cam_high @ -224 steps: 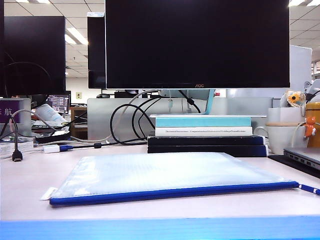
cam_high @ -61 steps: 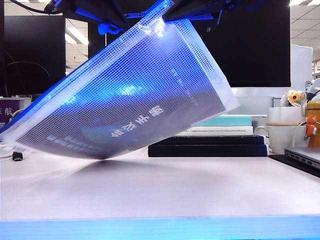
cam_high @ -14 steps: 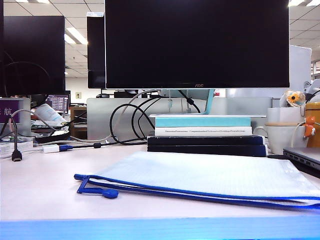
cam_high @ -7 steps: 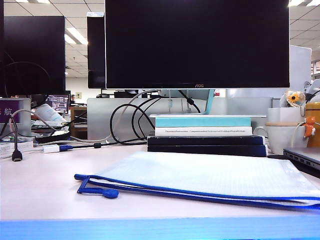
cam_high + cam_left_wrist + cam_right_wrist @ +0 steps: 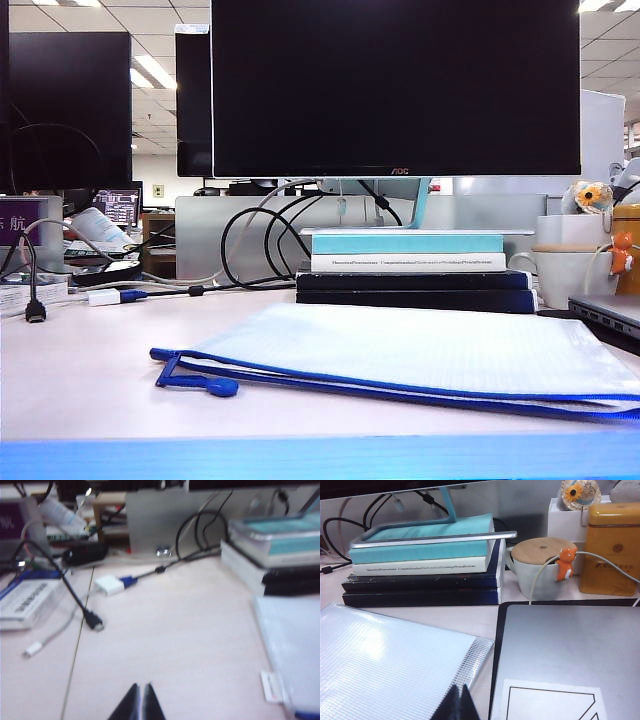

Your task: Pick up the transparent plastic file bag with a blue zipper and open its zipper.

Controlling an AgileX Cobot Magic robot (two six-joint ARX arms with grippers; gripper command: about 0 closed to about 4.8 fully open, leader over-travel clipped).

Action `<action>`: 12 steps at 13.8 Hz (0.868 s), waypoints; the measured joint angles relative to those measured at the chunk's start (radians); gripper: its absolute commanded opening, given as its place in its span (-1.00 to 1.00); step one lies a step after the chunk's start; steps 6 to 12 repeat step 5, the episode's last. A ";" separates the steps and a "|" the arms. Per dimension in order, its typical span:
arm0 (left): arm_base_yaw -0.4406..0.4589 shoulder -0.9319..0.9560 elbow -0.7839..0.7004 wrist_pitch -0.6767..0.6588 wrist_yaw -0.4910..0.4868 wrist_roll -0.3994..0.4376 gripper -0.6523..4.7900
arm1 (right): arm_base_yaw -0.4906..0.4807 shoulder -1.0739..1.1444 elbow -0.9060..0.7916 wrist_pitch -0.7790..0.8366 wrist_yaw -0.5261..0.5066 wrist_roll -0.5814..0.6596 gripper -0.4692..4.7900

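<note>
nothing moved lately: file bag [image 5: 410, 352] flat, limp, slippery; take zipper [image 5: 400, 388] pull; left gripper [image 5: 139, 700], right gripper [image 5: 460, 700] closed, empty.

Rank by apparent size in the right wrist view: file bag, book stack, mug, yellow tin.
1. file bag, cut off by the frame, and near the camera
2. book stack
3. mug and yellow tin: look alike, not ranked; the tin is cropped.
</note>
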 measured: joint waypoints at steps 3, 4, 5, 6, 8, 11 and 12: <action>0.000 0.000 0.000 -0.011 0.003 0.000 -0.67 | 0.000 0.000 0.000 -0.003 -0.023 0.007 -0.77; 0.000 0.000 0.000 -0.011 0.003 0.000 -0.67 | 0.000 0.000 0.000 -0.011 -0.023 0.007 -0.77; 0.000 0.000 0.000 -0.011 0.003 0.000 -0.67 | 0.000 0.000 0.000 -0.019 -0.023 0.007 -0.77; 0.000 0.000 0.000 -0.011 0.003 0.000 -0.67 | 0.000 0.000 0.000 -0.019 -0.023 0.007 -0.77; 0.000 0.000 0.000 -0.011 0.003 0.000 -0.67 | 0.000 0.000 0.000 -0.019 -0.023 0.007 -0.77; 0.000 0.000 0.000 -0.011 0.003 0.000 -0.67 | 0.000 0.000 0.000 -0.019 -0.023 0.007 -0.77; 0.000 0.000 0.000 -0.011 0.003 0.000 -0.67 | 0.000 0.000 0.000 -0.019 -0.023 0.007 -0.77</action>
